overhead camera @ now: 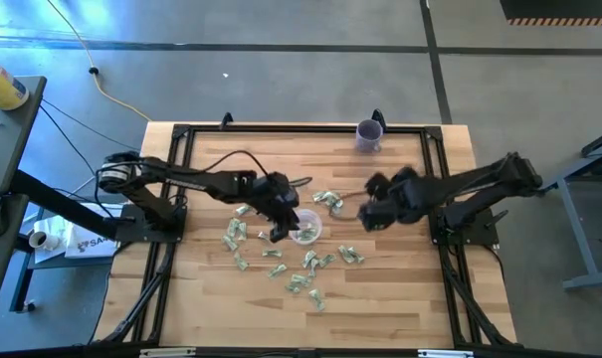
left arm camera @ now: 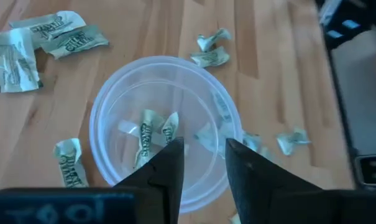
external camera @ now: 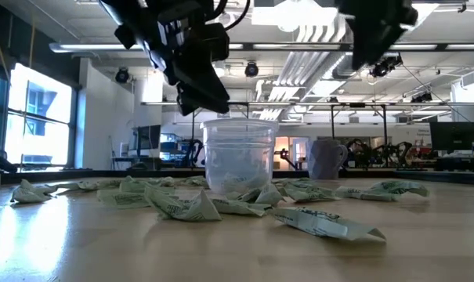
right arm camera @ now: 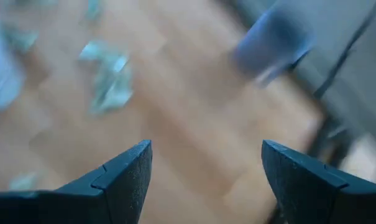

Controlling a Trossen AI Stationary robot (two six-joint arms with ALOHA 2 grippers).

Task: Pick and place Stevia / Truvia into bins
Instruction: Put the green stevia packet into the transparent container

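Note:
The clear plastic cup stands upright on the wooden table, with a few green-and-white Stevia packets lying in its bottom. Many more packets lie scattered flat on the table around it. My left gripper hangs just above the cup's left rim, tilted down into its mouth, open with nothing between its fingers. My right gripper is high above the table to the right of the cup, open wide and empty, over bare wood.
A purple cup stands at the table's far edge, right of centre. A black frame runs around the tabletop. Bare wood lies along the near edge and in the far left part.

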